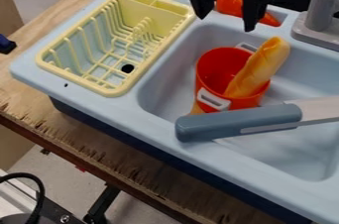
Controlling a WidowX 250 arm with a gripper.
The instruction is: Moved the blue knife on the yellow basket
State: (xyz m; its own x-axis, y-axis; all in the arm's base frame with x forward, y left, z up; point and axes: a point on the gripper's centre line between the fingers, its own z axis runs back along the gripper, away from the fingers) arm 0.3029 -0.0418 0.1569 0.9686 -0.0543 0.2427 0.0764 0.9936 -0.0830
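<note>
At the top of the view hangs the black gripper (224,17), its two fingers apart and open, above the sink's back edge. Below and to the right of it lies the knife, whose blue-grey handle (242,121) rests over the sink's front rim; its pale blade (319,109) runs to the right edge of the view. The yellow basket (126,86), a wire-like dish rack, sits on the left part of the sink unit, with no knife in it.
A red pot (215,69) stands in the basin with a yellow-orange bread loaf (259,67) leaning in it. An orange object (230,4) lies behind the gripper at the back ledge. The grey faucet (319,12) stands at the upper right.
</note>
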